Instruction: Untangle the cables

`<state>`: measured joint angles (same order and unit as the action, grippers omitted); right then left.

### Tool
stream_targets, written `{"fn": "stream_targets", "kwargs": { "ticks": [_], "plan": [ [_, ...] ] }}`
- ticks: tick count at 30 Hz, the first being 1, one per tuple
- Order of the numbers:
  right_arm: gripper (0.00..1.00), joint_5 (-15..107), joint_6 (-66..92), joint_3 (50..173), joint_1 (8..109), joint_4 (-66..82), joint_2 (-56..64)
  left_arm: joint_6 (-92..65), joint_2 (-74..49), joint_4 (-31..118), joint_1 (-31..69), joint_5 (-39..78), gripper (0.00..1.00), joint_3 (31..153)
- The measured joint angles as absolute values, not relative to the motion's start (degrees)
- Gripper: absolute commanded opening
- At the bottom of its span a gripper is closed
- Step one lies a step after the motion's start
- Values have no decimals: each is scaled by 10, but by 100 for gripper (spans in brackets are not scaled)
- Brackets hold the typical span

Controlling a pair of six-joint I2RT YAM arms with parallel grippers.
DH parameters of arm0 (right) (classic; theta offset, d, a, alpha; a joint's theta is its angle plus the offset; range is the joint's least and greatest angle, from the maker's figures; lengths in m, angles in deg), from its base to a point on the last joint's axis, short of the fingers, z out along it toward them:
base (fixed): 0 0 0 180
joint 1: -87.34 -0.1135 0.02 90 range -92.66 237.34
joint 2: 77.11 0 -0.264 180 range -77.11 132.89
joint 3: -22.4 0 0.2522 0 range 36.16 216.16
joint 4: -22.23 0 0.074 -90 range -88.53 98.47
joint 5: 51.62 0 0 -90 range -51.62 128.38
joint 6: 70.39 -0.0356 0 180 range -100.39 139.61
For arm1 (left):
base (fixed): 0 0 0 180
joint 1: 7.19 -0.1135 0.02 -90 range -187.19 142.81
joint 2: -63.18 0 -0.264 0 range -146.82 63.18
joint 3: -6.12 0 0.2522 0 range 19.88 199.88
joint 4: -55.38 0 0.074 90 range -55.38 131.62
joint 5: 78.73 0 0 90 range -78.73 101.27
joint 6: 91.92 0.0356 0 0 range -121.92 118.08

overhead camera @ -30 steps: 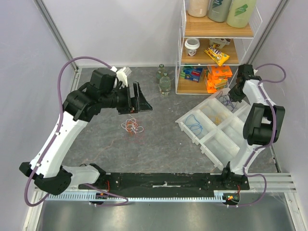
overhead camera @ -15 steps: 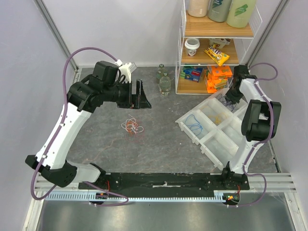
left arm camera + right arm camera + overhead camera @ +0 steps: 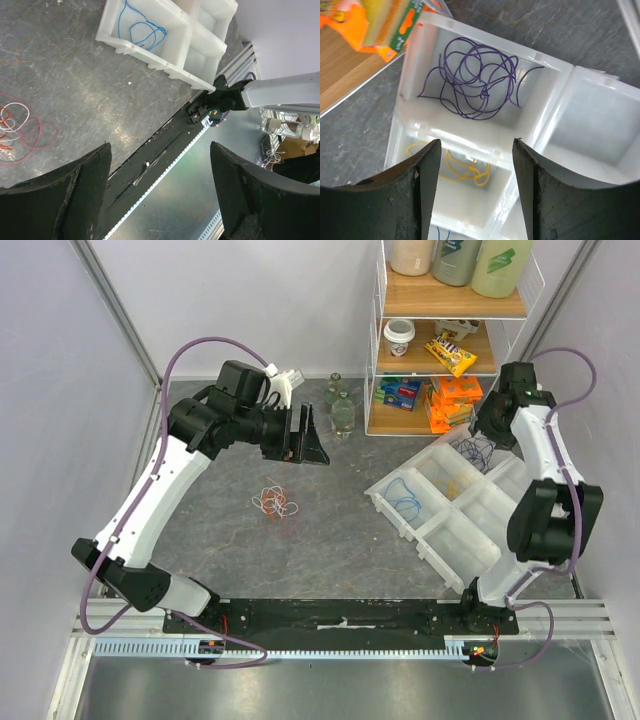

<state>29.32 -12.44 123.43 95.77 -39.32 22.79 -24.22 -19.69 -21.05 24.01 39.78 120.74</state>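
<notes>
A small tangle of red, white and orange cables (image 3: 274, 503) (image 3: 20, 125) lies on the grey table, left of centre. My left gripper (image 3: 305, 435) (image 3: 161, 146) hangs open above and behind it, holding nothing. In the white divided tray (image 3: 385, 510) (image 3: 555, 107), a purple cable (image 3: 475, 80) (image 3: 478, 450) lies loose in the far compartment. A yellow cable (image 3: 465, 167) and a blue cable (image 3: 142, 30) (image 3: 405, 495) fill two other compartments. My right gripper (image 3: 476, 141) (image 3: 492, 425) is open just over the purple and yellow compartments, with nothing between its fingers.
A wire shelf (image 3: 450, 350) with snack packs and bottles stands at the back right, close to the tray's far corner. Two small glass bottles (image 3: 342, 410) stand beside it. A black rail (image 3: 340, 615) runs along the near table edge.
My right gripper has opened and lifted a little; the purple cable now lies free in its compartment. My left arm has swung right and toward the back, still open.
</notes>
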Motion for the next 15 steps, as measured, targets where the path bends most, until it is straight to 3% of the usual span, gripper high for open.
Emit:
{"fn": "stream_targets", "kwargs": {
  "ticks": [6, 7, 15],
  "plan": [
    [66, 276, -85, 1237, 909, -417, 117, -266, -195, -190, 240, 415, 83, 1180],
    [66, 272, -80, 1237, 883, -418, 100, -273, -192, -185, 240, 414, 79, 1167],
    [64, 326, -100, 1078, 539, -334, -9, -375, -118, -117, 226, 383, 53, 930]
  ]
}}
